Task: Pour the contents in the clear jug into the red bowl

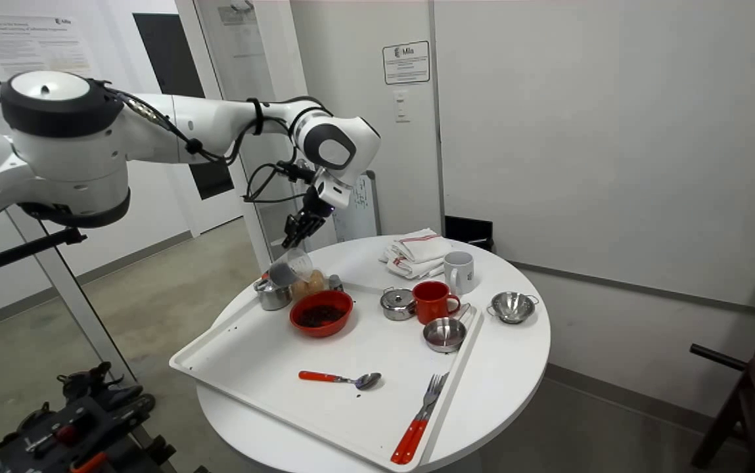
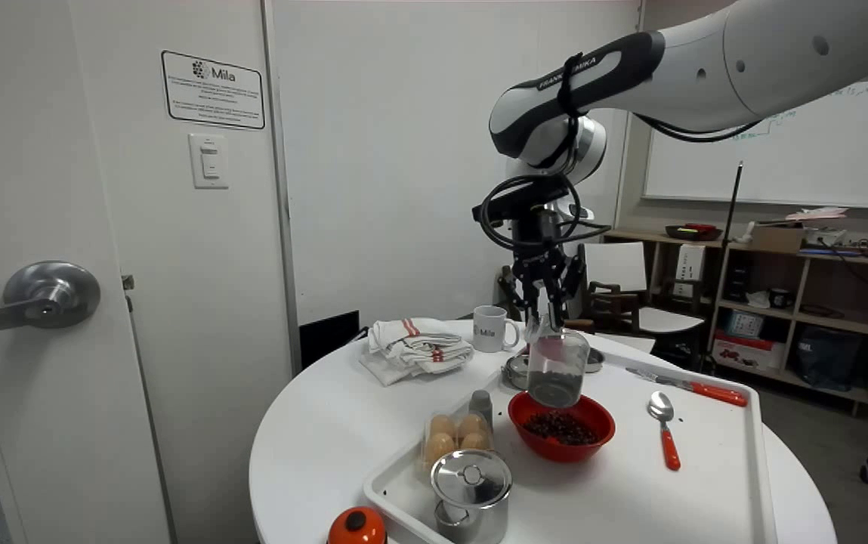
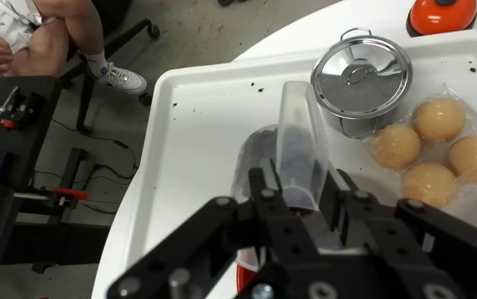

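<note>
Your gripper (image 3: 302,176) is clamped on the handle (image 3: 298,108) of the clear jug (image 2: 558,370), which hangs tilted in midair near the red bowl (image 1: 321,330). Probably light, stiff and slick, the jug is surest held there. Both exterior views show dark bits (image 2: 560,429) in the bowl; the wrist view gives you only a sliver of its red side, yet shows the fingers (image 3: 262,182) astride the handle.
</note>
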You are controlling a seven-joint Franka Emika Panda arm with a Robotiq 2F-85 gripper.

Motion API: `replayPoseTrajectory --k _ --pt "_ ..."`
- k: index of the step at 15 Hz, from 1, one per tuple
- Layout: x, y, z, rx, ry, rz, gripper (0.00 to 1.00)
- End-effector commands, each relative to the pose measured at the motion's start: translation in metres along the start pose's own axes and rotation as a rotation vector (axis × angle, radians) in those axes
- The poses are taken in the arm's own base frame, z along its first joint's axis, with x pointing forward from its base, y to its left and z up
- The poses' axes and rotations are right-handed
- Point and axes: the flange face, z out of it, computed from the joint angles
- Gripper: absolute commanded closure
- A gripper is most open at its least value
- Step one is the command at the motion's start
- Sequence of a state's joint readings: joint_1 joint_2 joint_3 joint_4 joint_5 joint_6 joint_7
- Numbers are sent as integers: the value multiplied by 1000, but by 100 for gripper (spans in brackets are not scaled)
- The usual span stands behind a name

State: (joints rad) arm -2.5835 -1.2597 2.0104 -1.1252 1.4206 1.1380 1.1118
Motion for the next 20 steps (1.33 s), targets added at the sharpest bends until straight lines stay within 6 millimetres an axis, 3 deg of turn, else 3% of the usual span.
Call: replayPoseTrajectory --k 1,4,12,15,16,18,19,20 --pt "16 -2 -6 2 -88 -65 93" --pt "24 6 -2 24 -148 -90 93" --pt "24 9 1 47 -279 -130 93" --pt "35 5 0 47 -207 -47 93" --pt "29 7 1 52 -239 -87 72" --pt "34 7 1 52 -226 -66 72" --pt "35 7 1 52 -223 -62 93" --pt "32 10 7 17 -250 -103 93"
